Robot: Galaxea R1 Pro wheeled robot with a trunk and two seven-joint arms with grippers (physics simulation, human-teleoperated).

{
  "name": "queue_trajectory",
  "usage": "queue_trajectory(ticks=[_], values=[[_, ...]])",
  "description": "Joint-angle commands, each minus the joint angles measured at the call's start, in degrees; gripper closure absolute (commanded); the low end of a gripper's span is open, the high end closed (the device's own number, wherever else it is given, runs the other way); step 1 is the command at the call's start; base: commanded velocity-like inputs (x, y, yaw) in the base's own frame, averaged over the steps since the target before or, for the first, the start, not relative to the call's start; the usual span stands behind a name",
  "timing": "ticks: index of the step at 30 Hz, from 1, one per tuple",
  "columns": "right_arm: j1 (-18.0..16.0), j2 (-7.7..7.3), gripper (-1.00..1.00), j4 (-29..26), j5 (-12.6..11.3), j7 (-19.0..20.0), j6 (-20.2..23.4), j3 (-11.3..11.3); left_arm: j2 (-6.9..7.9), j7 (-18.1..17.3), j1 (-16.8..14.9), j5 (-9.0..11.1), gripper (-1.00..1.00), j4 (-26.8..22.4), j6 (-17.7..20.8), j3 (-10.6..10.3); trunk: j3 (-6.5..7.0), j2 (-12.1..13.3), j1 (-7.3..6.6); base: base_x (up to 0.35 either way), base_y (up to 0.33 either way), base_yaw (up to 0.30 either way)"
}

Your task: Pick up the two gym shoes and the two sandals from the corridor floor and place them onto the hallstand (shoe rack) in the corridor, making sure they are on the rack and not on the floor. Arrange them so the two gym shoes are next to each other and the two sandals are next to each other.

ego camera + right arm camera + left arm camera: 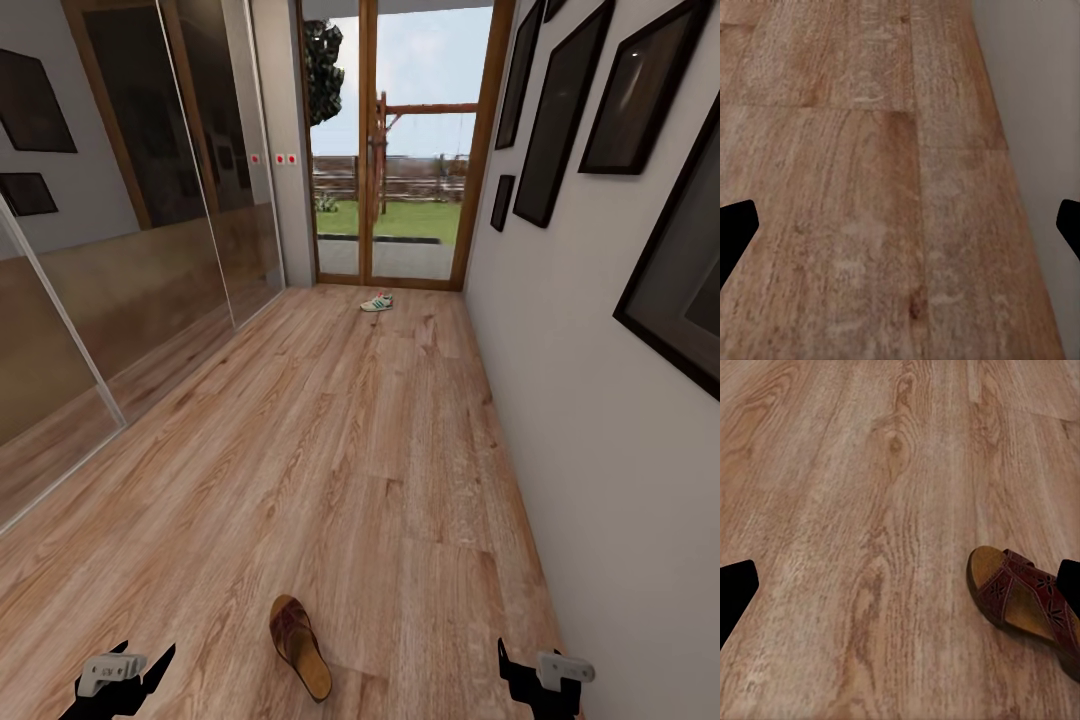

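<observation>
Sandal [299, 645] near; gym shoe [377, 302] by glass door [400, 140], seemingly unobstructed.

brown sandal [1027, 604] on wood floor [855, 510]

Wood floor [350, 450], glazed door [400, 150], possibly mirrored wardrobes [150, 200]

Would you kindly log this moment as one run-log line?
sandal on floor between arms | gym shoe far, by glass door | left gripper open, empty | right gripper open, empty
</observation>
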Motion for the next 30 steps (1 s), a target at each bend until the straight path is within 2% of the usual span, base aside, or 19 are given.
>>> queue_trajectory(ticks=[1, 6, 8, 11, 13, 14, 16, 17, 21, 28, 29, 30], values=[[-0.02, 0.0, -1.0, 0.0, -0.12, -0.39, -0.08, 0.49, -0.01, -0.55, -0.04, 0.47, -1.0, 0.07, 0.12, 0.13, -0.05, -0.02, -0.01, 0.0, 0.0, 0.0], [-0.02, 0.0, -1.0, -0.12, -0.06, -0.34, -0.08, 0.5, -0.01, -0.55, -0.04, 0.49, -1.0, 0.19, 0.08, 0.17, -0.05, -0.02, -0.01, 0.0, 0.0, 0.0], [-0.06, 0.04, -1.0, -1.63, 0.95, -0.36, 0.14, 0.44, -0.01, -0.5, -0.04, 0.45, -1.0, 0.57, 0.1, 0.28, -0.05, -0.02, -0.01, 0.0, 0.0, 0.0], [-0.09, 0.0, -1.0, -9.09, 3.42, -0.55, 1.77, 0.31, -0.01, -0.47, -0.06, 0.42, -1.0, 1.27, 0.17, 0.42, -0.05, -0.02, -0.01, 0.0, 0.0, 0.0], [-0.1, -0.03, -1.0, -12.41, 3.99, -0.59, 3.37, 0.27, -0.02, -0.47, -0.08, 0.39, -1.0, 1.41, 0.19, 0.43, -0.05, -0.02, -0.01, 0.0, 0.0, 0.0], [-0.08, -0.07, -1.0, -15.92, 4.38, -0.65, 5.85, 0.24, -0.05, -0.46, -0.1, 0.36, -1.0, 1.5, 0.2, 0.4, -0.05, -0.02, -0.01, 0.0, 0.0, 0.0], [-0.09, -0.11, -1.0, -19.48, 4.61, -0.68, 9.08, 0.22, -0.08, -0.41, -0.14, 0.35, -1.0, 1.52, 0.22, 0.37, -0.05, -0.02, -0.01, 0.0, 0.0, 0.0], [-0.07, -0.12, -1.0, -22.95, 4.75, -0.72, 12.71, 0.19, -0.12, -0.25, -0.22, 0.34, -1.0, 1.54, 0.3, 0.33, -0.05, -0.02, -0.01, 0.0, 0.0, 0.0], [-0.09, -0.2, -1.0, -29.41, 4.9, -0.79, 19.87, 0.11, -0.26, 1.08, -0.33, 0.28, -1.0, 1.56, 0.47, 0.23, -0.05, -0.02, -0.01, 0.0, 0.0, 0.0], [-2.39, -0.47, -1.0, -40.53, 4.97, -0.68, 32.08, -0.05, -0.7, 6.75, -0.99, 0.02, -1.0, 1.31, 0.92, -0.35, -0.05, -0.02, -0.01, 0.0, 0.0, 0.0], [-3.4, -0.51, -1.0, -44.68, 4.98, -0.55, 36.05, -0.07, -1.44, 8.1, -2.63, -0.27, -1.0, 1.13, 1.11, -0.57, -0.05, -0.02, -0.01, 0.0, 0.0, 0.0], [-3.57, -0.53, -1.0, -45.59, 4.98, -0.53, 36.84, -0.09, -1.7, 8.36, -3.65, -0.57, -1.0, 1.29, 1.26, -0.62, -0.05, -0.02, -0.01, 0.0, 0.0, 0.0]])
